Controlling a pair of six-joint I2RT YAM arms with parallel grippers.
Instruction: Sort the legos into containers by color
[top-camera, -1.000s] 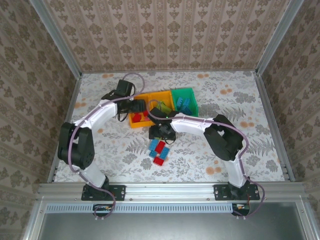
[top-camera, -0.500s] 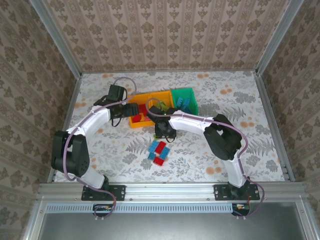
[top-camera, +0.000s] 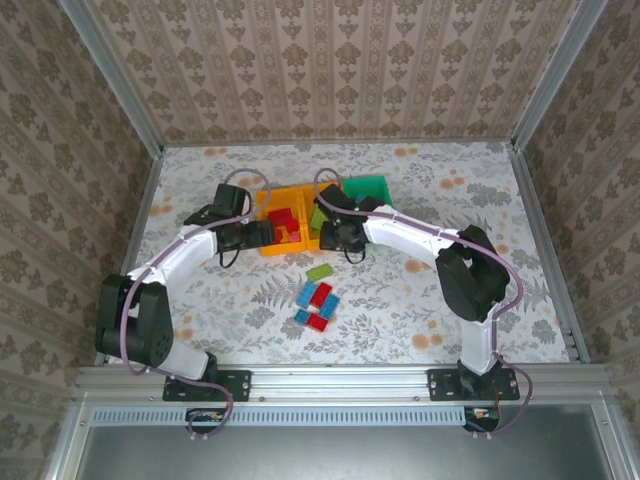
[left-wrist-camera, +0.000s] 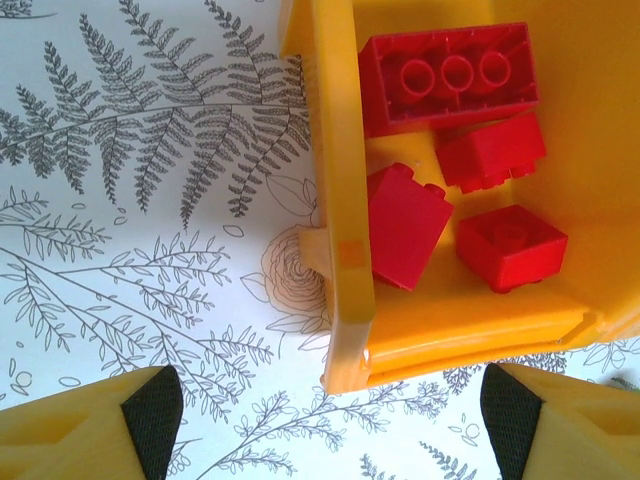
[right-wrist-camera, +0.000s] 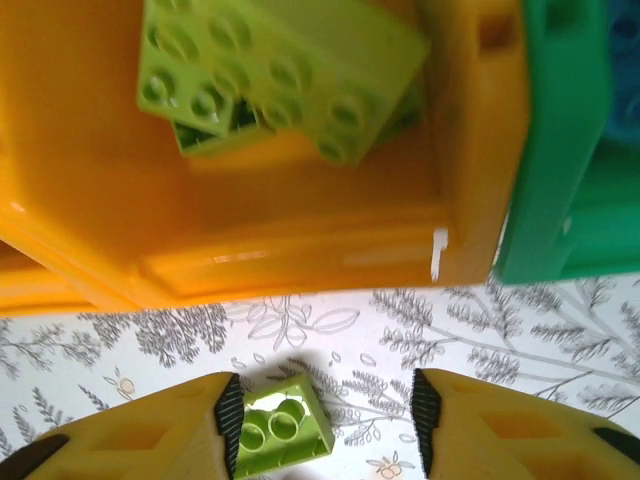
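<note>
Pinch the seemingly light, stiff, slick lime lego (right-wrist-camera: 283, 432) across flat sides, with right hand (right-wrist-camera: 322, 412) and left hand (left-wrist-camera: 330, 410) both apart, empty.

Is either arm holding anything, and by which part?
Left fingers: nothing. A lime brick lies on the table below the right fingers, clear of both; it is not gripped.

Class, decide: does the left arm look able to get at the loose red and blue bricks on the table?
Probably yes: the left gripper hangs open and empty, and the loose bricks lie on bare table with nothing over them.
</note>
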